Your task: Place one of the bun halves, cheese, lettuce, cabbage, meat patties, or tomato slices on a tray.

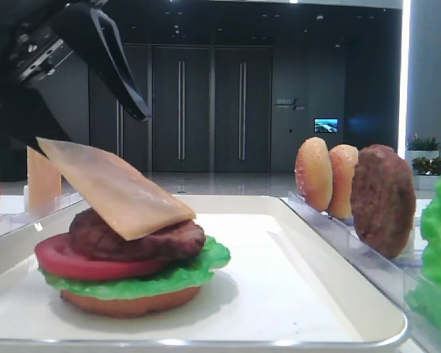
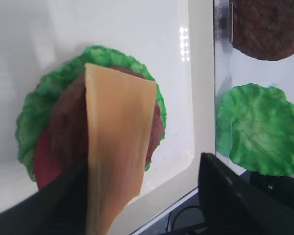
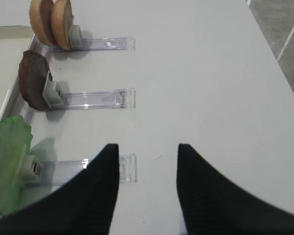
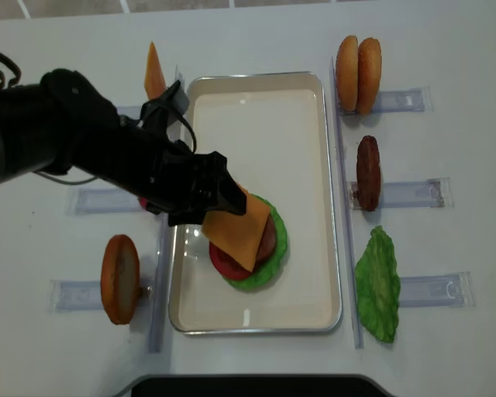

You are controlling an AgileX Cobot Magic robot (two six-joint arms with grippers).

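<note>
On the white tray sits a stack of bun half, lettuce, tomato slice and meat patty. A pale orange cheese slice lies tilted on top. Its lower end rests on the patty and its upper end leans against one finger of my left gripper. That gripper hangs over the stack with its jaws spread wide, open. My right gripper is open above bare table, holding nothing.
Clear rack strips on the right hold two bun halves, a patty and a lettuce leaf. Left of the tray stand another cheese slice and a bun half. My left arm crosses the left racks.
</note>
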